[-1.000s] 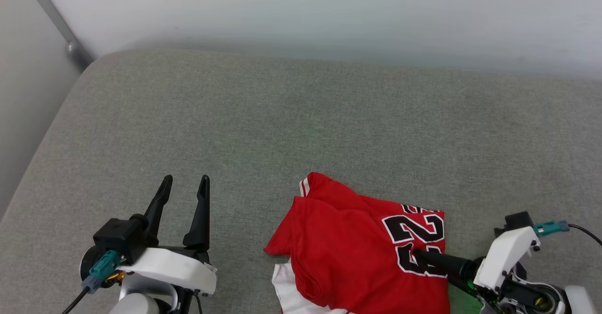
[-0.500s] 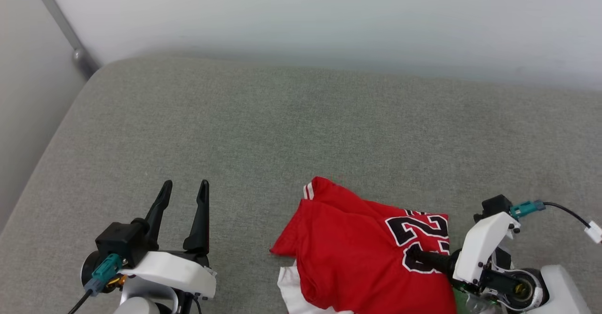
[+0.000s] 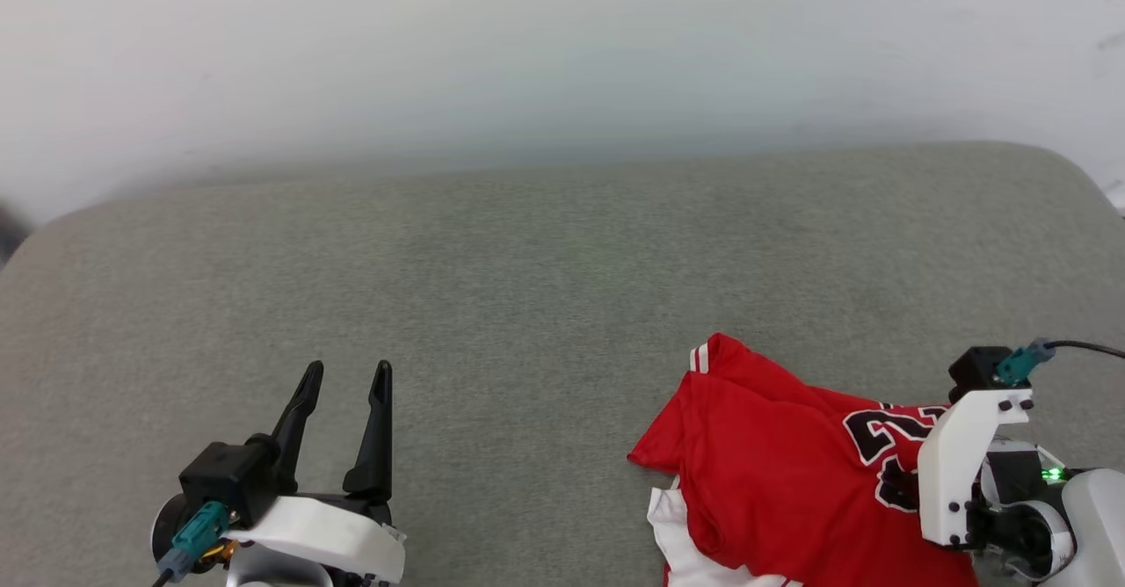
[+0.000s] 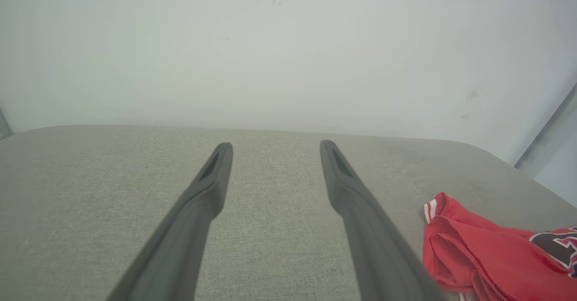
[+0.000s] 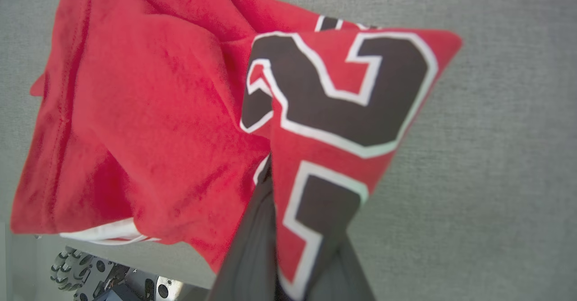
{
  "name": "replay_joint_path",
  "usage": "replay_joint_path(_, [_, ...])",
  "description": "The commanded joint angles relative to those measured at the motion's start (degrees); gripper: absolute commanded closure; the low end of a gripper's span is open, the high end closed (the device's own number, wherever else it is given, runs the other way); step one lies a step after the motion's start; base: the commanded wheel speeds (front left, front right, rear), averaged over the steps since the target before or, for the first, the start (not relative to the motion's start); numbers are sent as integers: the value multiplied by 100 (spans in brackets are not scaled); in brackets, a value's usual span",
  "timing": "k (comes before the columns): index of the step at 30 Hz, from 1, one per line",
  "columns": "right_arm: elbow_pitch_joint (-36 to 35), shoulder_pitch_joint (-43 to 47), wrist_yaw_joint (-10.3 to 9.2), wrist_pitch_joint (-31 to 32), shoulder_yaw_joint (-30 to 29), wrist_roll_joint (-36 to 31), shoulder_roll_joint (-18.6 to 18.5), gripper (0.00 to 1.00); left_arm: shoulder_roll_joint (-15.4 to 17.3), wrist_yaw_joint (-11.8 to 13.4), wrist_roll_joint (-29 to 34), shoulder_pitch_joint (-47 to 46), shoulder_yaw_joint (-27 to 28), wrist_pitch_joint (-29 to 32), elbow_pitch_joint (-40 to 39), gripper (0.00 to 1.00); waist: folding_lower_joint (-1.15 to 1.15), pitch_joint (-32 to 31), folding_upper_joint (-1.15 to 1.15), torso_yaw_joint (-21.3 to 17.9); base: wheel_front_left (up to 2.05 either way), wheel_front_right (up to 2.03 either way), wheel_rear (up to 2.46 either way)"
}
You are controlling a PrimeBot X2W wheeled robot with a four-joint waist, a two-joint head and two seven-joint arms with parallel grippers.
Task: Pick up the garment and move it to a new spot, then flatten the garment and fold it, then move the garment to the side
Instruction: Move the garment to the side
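The garment (image 3: 773, 473), a red jersey with black white-edged numerals and white trim, lies crumpled on the grey cushion (image 3: 527, 288) at the lower right of the head view. My right gripper (image 3: 889, 484) is shut on the garment at the numerals. In the right wrist view a numbered fold of the garment (image 5: 148, 111) is pinched and raised between the dark fingers (image 5: 252, 242) of the right gripper (image 5: 279, 188). My left gripper (image 3: 347, 367) stands open at the lower left, empty, well left of the garment (image 4: 478, 251). The left gripper (image 4: 276, 145) hovers over bare cushion.
A pale wall (image 3: 562, 51) runs behind the cushion. The cushion's rounded right corner (image 3: 1077, 178) is near the right arm. Below the cushion's front edge the right wrist view shows part of my wheeled base (image 5: 90, 278).
The right gripper has shut on the garment's numbered part and drawn it rightward over the cushion. The head camera has turned right. The left gripper stays open.
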Motion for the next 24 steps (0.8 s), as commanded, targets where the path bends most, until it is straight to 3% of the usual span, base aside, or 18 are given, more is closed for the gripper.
replay_joint_path(1, [-35,-126,-1,14,-74,-85,-54,100,3,-10,16,-6,15,-5,-59,0,0,107,0,-544,0,0,0])
replay_joint_path(5, [-47,-457,-1,-147,-301,-309,-21,100,54,-82,79,-277,42,-6,-209,0,0,551,0,-1076,0,0,0])
replay_joint_path(11, [35,-1156,-1,-724,-731,-659,97,100,286,-187,221,-812,92,111,-549,0,0,1565,0,-1554,0,0,0])
replay_joint_path(18, [251,-1989,-2,-1386,-1686,-1201,-127,100,635,-407,449,-1650,94,386,-1028,0,0,2777,0,-1561,0,0,0])
replay_joint_path(24, [280,-2499,-3,-1681,-2779,-1691,-348,100,681,-537,589,-2248,18,528,-1281,0,0,3450,0,-1398,0,0,0])
